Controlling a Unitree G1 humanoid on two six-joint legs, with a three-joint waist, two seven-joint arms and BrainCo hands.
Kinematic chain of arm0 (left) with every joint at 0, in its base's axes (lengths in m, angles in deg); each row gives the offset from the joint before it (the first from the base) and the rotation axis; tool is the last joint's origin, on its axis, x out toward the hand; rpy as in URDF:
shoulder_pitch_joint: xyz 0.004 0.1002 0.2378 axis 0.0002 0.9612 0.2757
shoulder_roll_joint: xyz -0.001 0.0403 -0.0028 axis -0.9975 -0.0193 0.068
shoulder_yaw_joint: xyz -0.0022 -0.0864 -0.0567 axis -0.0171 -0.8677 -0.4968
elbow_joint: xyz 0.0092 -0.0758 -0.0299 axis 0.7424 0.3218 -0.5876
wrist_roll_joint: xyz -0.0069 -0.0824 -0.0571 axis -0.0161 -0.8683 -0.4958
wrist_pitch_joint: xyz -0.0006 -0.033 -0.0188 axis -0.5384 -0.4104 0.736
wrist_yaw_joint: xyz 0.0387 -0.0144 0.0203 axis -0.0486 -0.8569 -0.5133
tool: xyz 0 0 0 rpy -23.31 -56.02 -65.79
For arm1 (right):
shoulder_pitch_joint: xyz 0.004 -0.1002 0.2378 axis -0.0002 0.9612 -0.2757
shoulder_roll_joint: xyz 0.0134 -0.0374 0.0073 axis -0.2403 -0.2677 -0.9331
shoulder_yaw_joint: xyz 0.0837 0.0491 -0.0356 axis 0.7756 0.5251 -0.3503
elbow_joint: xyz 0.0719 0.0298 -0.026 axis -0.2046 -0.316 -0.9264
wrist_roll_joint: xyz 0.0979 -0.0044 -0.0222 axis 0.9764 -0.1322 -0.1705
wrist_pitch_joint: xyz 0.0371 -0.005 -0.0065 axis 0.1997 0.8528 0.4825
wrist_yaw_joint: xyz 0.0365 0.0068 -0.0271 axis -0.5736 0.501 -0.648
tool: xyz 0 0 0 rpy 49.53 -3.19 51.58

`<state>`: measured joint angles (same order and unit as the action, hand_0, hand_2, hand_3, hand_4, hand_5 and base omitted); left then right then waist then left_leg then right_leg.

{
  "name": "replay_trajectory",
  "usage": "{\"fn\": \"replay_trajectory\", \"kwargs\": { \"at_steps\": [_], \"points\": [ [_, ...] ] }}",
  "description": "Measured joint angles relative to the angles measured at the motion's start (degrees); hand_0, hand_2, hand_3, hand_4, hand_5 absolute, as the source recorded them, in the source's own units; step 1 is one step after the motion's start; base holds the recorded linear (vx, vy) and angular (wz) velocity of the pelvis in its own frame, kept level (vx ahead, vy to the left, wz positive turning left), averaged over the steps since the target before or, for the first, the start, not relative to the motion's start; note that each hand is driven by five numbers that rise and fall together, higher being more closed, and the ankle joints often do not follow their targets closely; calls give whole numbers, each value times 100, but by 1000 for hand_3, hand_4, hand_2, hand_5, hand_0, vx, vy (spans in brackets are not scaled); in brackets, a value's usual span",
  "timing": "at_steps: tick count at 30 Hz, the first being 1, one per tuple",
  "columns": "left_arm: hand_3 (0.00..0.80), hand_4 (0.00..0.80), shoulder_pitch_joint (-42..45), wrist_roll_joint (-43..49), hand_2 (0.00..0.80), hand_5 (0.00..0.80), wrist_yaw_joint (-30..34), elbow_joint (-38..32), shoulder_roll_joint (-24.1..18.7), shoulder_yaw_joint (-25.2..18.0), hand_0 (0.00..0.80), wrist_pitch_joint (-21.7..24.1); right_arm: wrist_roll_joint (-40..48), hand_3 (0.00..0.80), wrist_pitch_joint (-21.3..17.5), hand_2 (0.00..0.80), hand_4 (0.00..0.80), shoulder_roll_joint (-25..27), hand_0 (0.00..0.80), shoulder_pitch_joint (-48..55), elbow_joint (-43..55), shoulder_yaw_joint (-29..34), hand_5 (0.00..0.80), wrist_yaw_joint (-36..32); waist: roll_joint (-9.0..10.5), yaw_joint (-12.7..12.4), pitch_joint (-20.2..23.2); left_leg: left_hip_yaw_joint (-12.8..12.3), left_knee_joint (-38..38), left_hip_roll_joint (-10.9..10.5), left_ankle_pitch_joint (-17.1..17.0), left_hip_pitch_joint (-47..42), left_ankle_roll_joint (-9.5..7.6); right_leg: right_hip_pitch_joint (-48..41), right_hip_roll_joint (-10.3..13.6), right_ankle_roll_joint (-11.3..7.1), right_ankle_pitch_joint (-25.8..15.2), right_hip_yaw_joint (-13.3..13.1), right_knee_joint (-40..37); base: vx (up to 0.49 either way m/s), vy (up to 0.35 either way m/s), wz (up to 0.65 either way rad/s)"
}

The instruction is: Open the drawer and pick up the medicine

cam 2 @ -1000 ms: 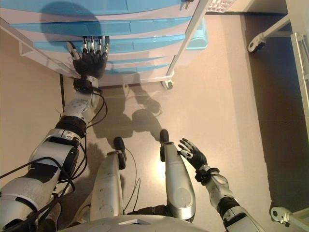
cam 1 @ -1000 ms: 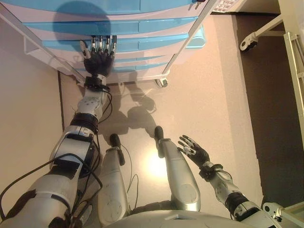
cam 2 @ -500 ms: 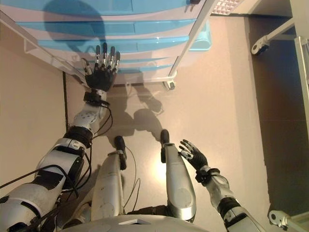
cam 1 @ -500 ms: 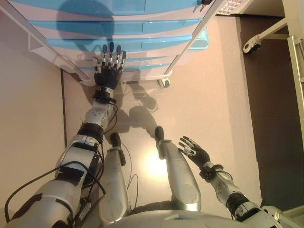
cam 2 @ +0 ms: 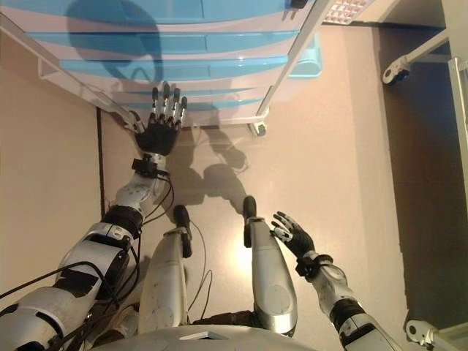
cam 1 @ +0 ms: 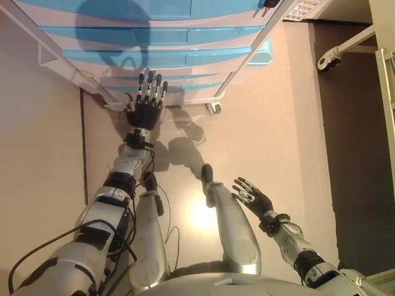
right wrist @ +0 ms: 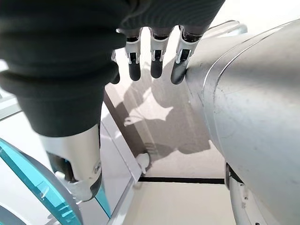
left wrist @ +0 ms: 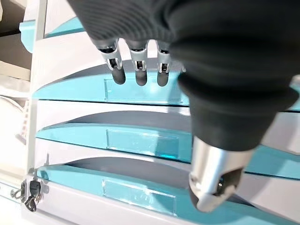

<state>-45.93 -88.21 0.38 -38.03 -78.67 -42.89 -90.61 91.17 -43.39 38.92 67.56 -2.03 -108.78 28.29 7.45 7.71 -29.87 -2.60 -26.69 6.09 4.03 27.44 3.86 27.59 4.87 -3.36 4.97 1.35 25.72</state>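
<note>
Your left hand has drawn back from the face of the drawer cabinet over the last second. It was spread against the third blue front; now it sits below that, at the upper middle of the left eye view, held back in front of the cabinet and only overlapping the lowest drawers in this view. The fingers are straight and spread, holding nothing. In the left wrist view the dark fingertips point at a blue drawer front without hooking its lip or touching it.

So no drawer is open yet: every blue front lies flush in the stack. The medicine shows in none of the views and is presumably inside one of the closed drawers; which one cannot be told from here.

Your right hand hangs idle at the lower right of the frame, fingers loosely spread and empty, well apart from the cabinet.

You seem to be backing off from the drawer. Curl the fingers under its lip before pulling.
</note>
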Motion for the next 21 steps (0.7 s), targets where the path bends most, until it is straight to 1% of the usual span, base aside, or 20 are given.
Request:
{"fn": "replay_trajectory", "kwargs": {
  "at_steps": [1,2,3,9,12,17,19,21],
  "points": [
    [0,0,2,-4,0,0,-57,15,-13,-11,0,-48,-2,0,5,0,0,-1,0,-5,6,0,0,0,-1,6,-1,-8,-7,0,-11,-1,-16,5,0,23,-19,-7,14,0,18,-4],
    [0,0,11,-9,0,0,-143,16,-17,-26,0,-79,-2,0,9,0,0,4,0,-5,1,1,0,0,-2,2,-1,-10,-7,1,-14,-4,-12,3,-4,1,-16,-11,0,0,0,0],
    [0,0,6,-37,0,0,-190,16,-23,-30,0,-80,-2,0,8,0,0,4,0,-5,7,-1,0,-2,-2,10,-1,-15,-15,-4,-9,-2,-19,6,2,28,-26,-17,12,0,0,0],
    [0,0,-152,-275,0,0,-607,135,-67,-109,0,-69,-5,0,14,0,0,9,0,-12,1,-1,0,-4,-2,11,-1,-14,-19,-3,-8,-1,-18,12,-3,27,-29,-36,31,0,0,0],
    [0,0,-289,-343,0,0,-750,137,-187,-143,0,-62,0,0,10,0,0,9,0,-12,1,-1,0,-18,-2,28,-1,-16,-39,0,-3,7,-10,20,-6,26,-29,-43,41,0,0,0],
    [0,0,-684,-481,0,0,-1146,369,-307,-136,0,27,16,0,-18,0,0,13,0,-24,8,-1,0,-29,-1,63,-2,-22,-106,7,11,104,-15,114,-12,-5,-14,-61,73,0,0,0],
    [0,0,-834,-495,0,0,-1235,540,-365,-133,0,67,17,0,-25,0,0,13,0,-35,4,-3,0,-65,0,95,-2,-22,-113,8,10,117,-16,126,-12,18,-34,-63,84,0,0,0],
    [0,0,-939,-503,0,0,-1391,590,-499,-131,0,78,18,0,-29,0,0,19,0,-49,3,-10,0,-134,1,145,-3,-22,-108,9,11,124,-16,133,-16,20,-34,-64,81,0,0,0]
  ]
}}
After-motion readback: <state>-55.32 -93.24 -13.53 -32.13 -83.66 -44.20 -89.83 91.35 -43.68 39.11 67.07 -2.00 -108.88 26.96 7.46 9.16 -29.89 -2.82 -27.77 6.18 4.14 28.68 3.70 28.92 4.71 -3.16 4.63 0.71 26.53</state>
